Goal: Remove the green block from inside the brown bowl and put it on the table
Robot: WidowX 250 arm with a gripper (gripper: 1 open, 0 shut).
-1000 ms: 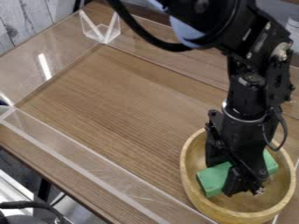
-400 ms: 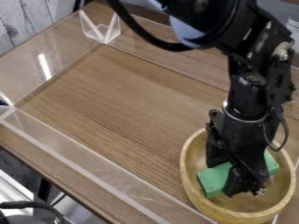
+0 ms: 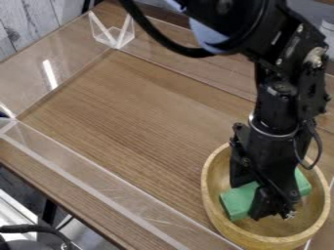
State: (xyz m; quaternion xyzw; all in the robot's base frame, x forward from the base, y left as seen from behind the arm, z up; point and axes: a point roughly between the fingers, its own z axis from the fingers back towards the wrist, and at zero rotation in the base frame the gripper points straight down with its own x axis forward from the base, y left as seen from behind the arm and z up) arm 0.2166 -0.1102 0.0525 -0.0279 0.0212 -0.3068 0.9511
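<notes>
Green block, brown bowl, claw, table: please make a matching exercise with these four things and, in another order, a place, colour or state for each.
1. green block
2. brown bowl
3. claw
4. table

A. reaches down into the bowl
B. wood-grain surface, edged by clear walls
C. inside the bowl, partly covered from view
D. round, light tan, with a thick rim

Pairs: 1-C, 2-D, 3-A, 4-B
</notes>
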